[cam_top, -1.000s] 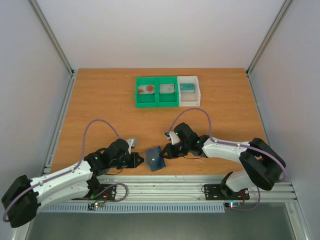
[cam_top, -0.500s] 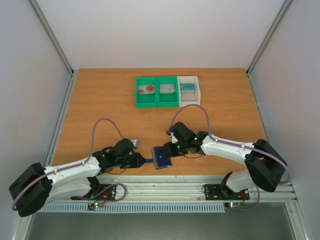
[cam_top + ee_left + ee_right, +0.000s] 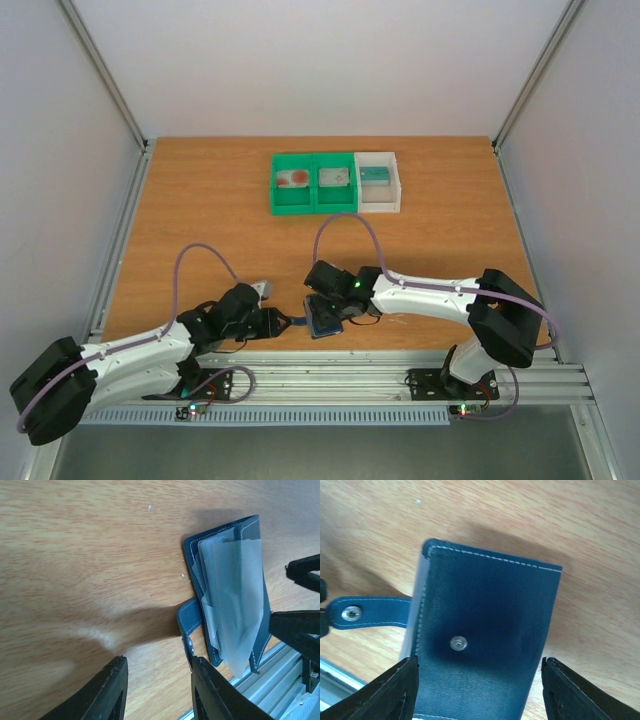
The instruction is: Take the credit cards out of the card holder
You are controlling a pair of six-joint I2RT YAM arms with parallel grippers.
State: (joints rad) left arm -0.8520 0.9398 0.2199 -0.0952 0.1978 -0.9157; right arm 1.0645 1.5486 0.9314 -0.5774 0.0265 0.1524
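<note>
**Near edge, left.** The left gripper [image 3: 159,692] sits low over the wooden table [image 3: 200,210]. Its jaws are parted to a narrow gap, with only bare wood between them, so it holds nothing. The finger [image 3: 210,695] nearer the middle of the table lies just beside the free end of the strap [image 3: 189,625].

**Near edge, centre.** The card holder [image 3: 325,325] lies flat on the wood between the two grippers, close to the table's front rail. Its blue cover is folded over. The strap is unfastened and stretches out toward the left gripper, with its metal snap showing. Clear sleeves [image 3: 232,595] jut out from under the cover, and no card can be made out in them.

**Near edge, right.** The right gripper [image 3: 479,692] stands directly over the holder with its jaws spread wide, one finger [image 3: 395,692] at each long edge. Whether the pads touch those edges cannot be told.

**Far side, left to right.** Well apart from the holder, a green bin [image 3: 313,208] has two compartments. The left one holds a pale card with a red blotch [image 3: 294,179], and the right one holds a grey card [image 3: 333,177]. Touching the green bin on its right is a white bin [image 3: 380,206], which holds a teal card [image 3: 374,175].
</note>
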